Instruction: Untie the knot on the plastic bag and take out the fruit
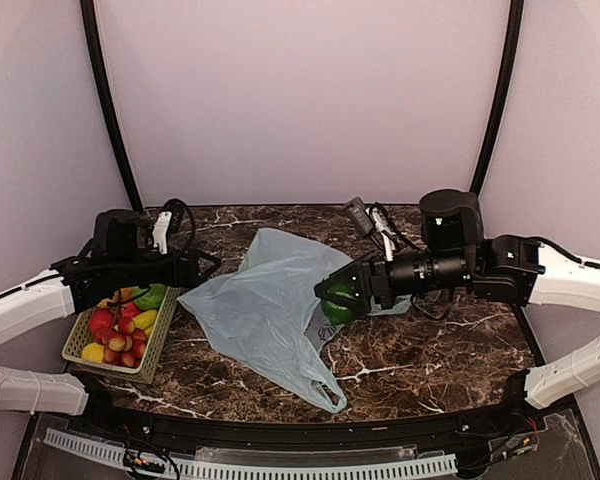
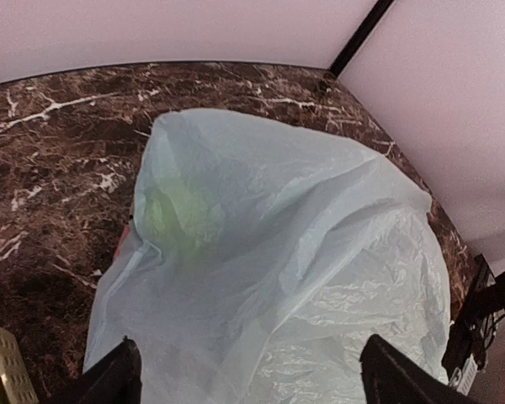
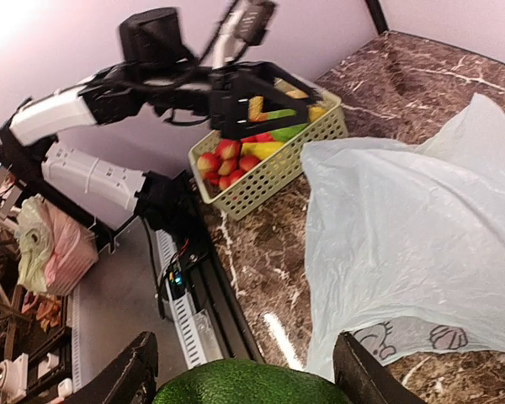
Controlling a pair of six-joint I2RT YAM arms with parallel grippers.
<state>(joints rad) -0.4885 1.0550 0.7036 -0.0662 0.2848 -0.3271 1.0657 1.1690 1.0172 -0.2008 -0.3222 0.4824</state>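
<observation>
At the far left of the worktop (image 1: pixel 430 350) stands a pale lattice basket (image 1: pixel 162 350). In it lie small red fruits (image 1: pixel 118 335), some yellow pieces (image 1: pixel 93 352) and something green.

My left claw (image 1: pixel 208 268) hangs over the basket's far right corner and points at the plastic bag (image 1: pixel 270 310). Its fingers (image 2: pixel 118 374) are spread wide with nothing between them, and the wrist camera looks down on the bag just ahead of them.

The plastic bag lies slumped in the middle of the worktop, pale blue-green and crinkled. One loop handle (image 1: pixel 325 392) trails toward the near edge. Through the plastic at the bag's left side I see a second green fruit (image 2: pixel 181 215), blurred.

At the bag's right edge, my right claw (image 1: pixel 325 293) is clamped on a round green fruit (image 1: pixel 340 305). It holds the fruit outside the plastic and above the worktop. In the wrist view that fruit's dark, pebbly top fills the gap between my two fingers (image 3: pixel 130 370).
</observation>
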